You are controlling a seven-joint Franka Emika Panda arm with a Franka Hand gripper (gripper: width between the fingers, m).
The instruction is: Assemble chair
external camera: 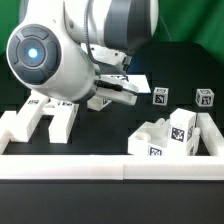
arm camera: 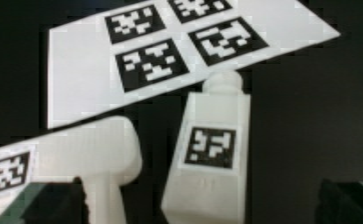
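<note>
Two heaps of loose chair parts lie nearest the camera on the black bench, just behind the border wall: chunky bars on the exterior view's left, tagged blocks on its right. Farther back you see two small cubes. Beside them your claw hangs with fingers spread wide, gripping nothing, over a tagged bar whose end meets the flat panel.
</note>
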